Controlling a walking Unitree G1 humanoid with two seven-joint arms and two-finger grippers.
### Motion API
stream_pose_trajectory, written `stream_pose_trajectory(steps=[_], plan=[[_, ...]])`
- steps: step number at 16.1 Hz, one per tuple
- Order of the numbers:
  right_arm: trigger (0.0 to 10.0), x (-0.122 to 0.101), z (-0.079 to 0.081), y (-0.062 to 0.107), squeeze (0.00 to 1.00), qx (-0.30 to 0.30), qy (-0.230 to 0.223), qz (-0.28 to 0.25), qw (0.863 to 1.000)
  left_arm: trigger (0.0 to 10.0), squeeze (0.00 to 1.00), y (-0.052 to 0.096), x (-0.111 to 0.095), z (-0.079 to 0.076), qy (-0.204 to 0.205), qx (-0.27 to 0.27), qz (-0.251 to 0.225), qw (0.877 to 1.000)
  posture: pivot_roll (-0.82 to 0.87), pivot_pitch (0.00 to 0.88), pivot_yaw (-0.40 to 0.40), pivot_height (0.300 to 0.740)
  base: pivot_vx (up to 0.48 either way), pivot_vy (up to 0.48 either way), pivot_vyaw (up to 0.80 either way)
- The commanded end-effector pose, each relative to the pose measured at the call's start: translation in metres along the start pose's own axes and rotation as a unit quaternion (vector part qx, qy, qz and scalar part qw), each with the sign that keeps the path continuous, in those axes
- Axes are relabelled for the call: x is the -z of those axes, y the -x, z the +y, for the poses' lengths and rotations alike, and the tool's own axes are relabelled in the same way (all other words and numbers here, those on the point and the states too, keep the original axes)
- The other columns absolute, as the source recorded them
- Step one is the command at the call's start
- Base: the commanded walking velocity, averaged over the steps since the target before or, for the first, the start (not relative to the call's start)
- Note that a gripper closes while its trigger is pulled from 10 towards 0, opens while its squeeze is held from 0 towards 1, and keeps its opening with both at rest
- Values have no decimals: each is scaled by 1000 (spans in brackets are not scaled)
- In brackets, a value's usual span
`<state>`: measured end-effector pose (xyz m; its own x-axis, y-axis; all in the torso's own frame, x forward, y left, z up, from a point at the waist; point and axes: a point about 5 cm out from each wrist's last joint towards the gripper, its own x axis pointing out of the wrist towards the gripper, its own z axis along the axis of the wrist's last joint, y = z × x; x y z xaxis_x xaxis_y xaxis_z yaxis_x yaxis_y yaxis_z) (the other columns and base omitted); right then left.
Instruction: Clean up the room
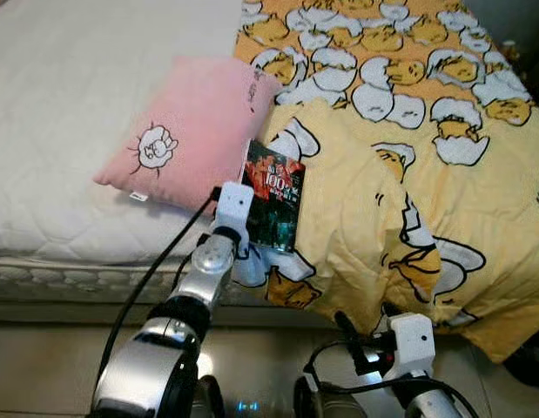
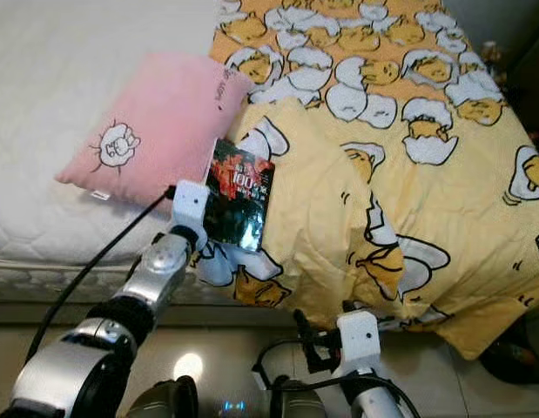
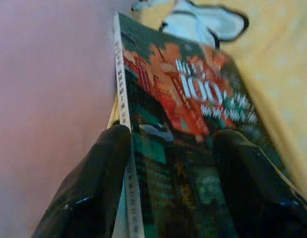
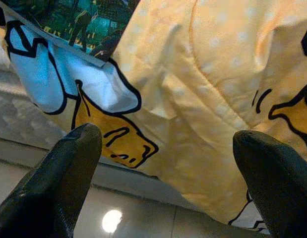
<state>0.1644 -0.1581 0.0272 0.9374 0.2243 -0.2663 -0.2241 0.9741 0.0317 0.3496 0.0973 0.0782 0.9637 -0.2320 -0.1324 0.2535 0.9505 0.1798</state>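
A dark book [image 1: 274,205] with a red and white cover lies tilted at the bed's near edge, partly on the yellow duck-print blanket [image 1: 400,157] and against the pink pillow [image 1: 189,131]. My left gripper [image 3: 173,163] is open at the book [image 3: 193,129], one finger [image 3: 93,183] at the spine side and the other on the cover. In the left eye view the left gripper [image 1: 252,239] sits at the book's lower end. My right gripper [image 4: 165,163] is open and holds nothing, low in front of the blanket's hanging edge [image 4: 203,99]; it also appears in the head views [image 1: 360,340].
The white mattress [image 1: 69,104] stretches to the left of the pillow. The blanket drapes over the bed's front edge down to the tiled floor [image 1: 43,366]. A black cable [image 1: 151,279] runs along my left arm. A dark object [image 1: 530,361] sits on the floor at far right.
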Motion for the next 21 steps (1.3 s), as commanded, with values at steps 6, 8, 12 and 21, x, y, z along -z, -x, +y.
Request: stream_pose_trajectory(steps=[6, 8, 12, 21], plan=[[10000, 1, -2, 3, 0, -8, 9, 16, 1000, 10000, 0, 12, 10, -8, 0, 5, -10, 1000, -195, 203, -35, 740, 0, 0, 0], [10000, 1, -2, 4, 0, -9, 10, 17, 1000, 10000, 0, 15, 8, -9, -15, -2, -25, 1000, -192, 203, -35, 740, 0, 0, 0], [10000, 1, 0, 4, 0, -11, 9, 19, 1000, 10000, 0, 20, 2, 1, -83, -40, -62, 994, -190, 208, -33, 740, 0, 0, 0], [10000, 4, 1, 8, 0, -5, 5, 24, 1000, 10000, 0, 29, 9, -23, -69, -6, -61, 996, -198, 221, -23, 740, 0, 0, 0]])
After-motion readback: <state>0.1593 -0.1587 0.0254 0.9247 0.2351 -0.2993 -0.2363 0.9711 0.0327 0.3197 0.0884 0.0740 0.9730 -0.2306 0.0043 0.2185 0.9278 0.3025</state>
